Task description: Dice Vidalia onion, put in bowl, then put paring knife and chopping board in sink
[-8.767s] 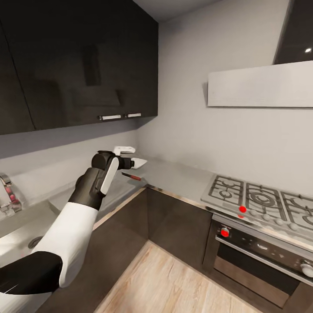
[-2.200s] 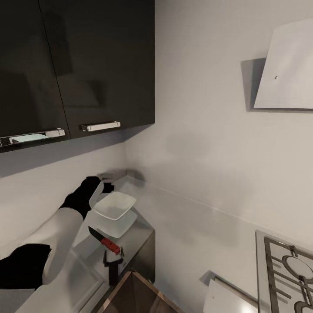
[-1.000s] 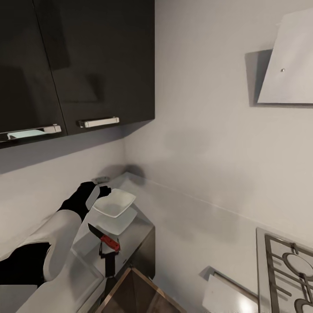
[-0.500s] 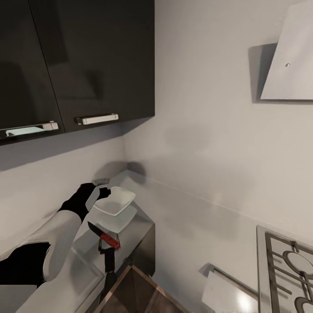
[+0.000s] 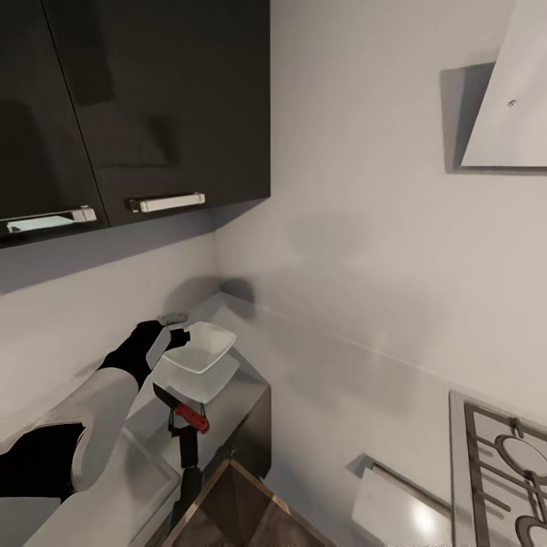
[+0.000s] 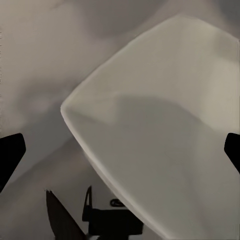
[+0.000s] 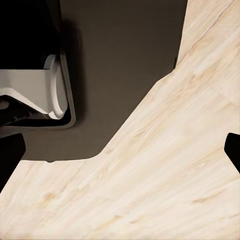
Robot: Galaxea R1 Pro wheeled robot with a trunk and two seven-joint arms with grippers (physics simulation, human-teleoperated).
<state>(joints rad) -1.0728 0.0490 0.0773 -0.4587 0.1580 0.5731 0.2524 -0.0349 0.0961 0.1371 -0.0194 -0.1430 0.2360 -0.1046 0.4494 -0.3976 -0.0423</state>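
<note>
The left arm (image 5: 114,395) is reaching out over the grey desk (image 5: 251,395) toward the far left corner of the kitchen. Its gripper, called here the left fingers (image 5: 171,339), is sitting just beside the left edge of the white bowl (image 5: 199,351). In the left wrist view the two dark finger tips (image 6: 10,155) are showing at the far sides of the picture, wide apart, with the bowl (image 6: 160,135) big and close between them. They are not squeezing it.

The bowl is looking tilted and a pale copy of it is shining in the glossy desk under it. The paring knife (image 5: 181,408) is lying on the desk just near the bowl, on the side closer to the robot. Its red handle (image 5: 191,417) is pointing right and its dark blade (image 5: 165,396) is pointing left.

Black cupboards (image 5: 137,106) with silver handles (image 5: 167,202) are hanging above the arm. A grey wall (image 5: 357,228) is standing behind the desk. A pale hood (image 5: 505,106) is at the far right, and part of a stove grate (image 5: 505,471) is showing low on the right.

The right wrist view is looking down at the pale wood floor (image 7: 165,175) and the robot's own dark base. The right fingers (image 7: 120,150) are showing as dark tips at both sides, spread apart, holding nothing.
</note>
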